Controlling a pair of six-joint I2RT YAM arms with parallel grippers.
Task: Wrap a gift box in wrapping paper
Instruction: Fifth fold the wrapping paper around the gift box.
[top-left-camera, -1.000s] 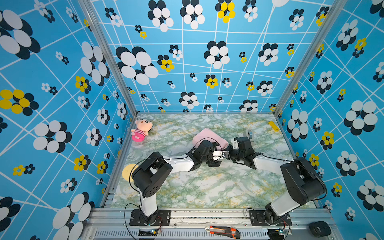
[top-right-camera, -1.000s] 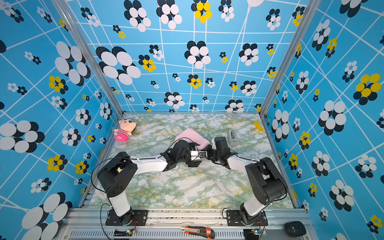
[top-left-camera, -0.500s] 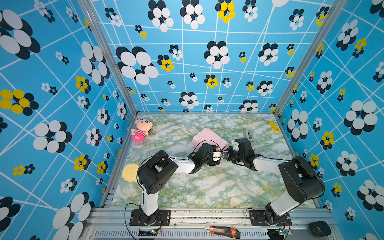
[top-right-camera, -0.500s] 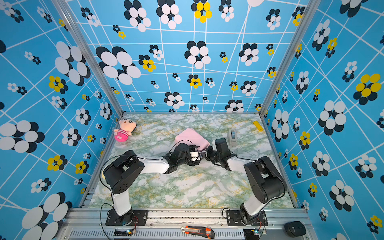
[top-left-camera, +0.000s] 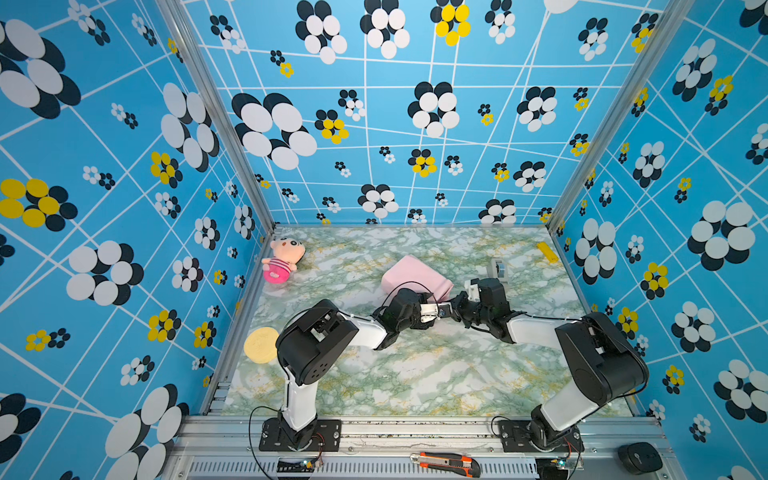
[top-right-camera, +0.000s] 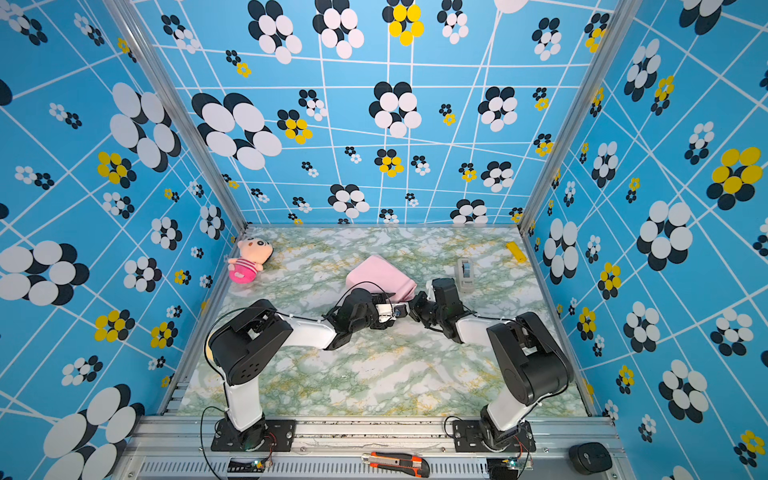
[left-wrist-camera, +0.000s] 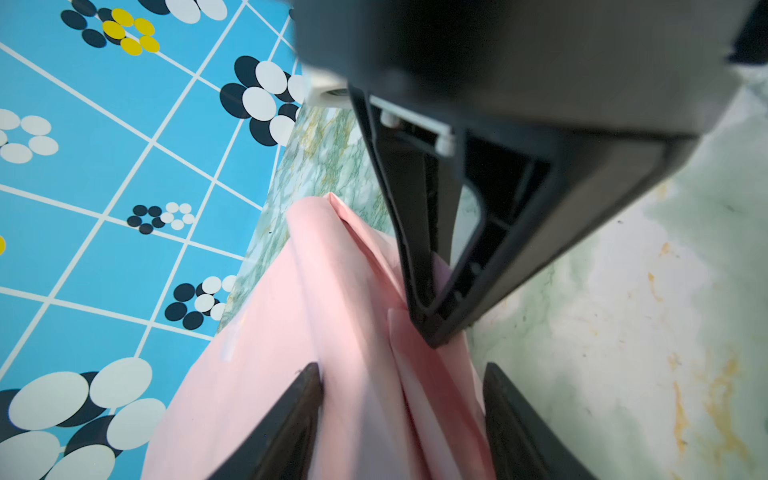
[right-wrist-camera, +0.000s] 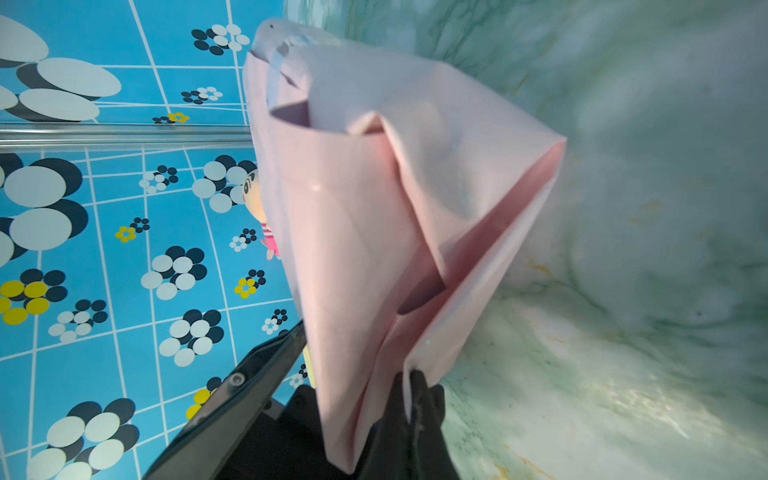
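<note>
The right gripper (left-wrist-camera: 432, 330) pinches the wrapping paper (right-wrist-camera: 374, 228) (smooth, pale pink, wedge-folded).

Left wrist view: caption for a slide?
Right gripper pinches the pink wrapping paper; left gripper straddles it, jaws apart.

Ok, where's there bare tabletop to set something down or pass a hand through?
Free: the near stretch of table between the arm bases, and the far strip between plush doll and yellow block. Crowded: mid-table, where left gripper and right gripper meet at the wrapping paper, tape dispenser beside.
</note>
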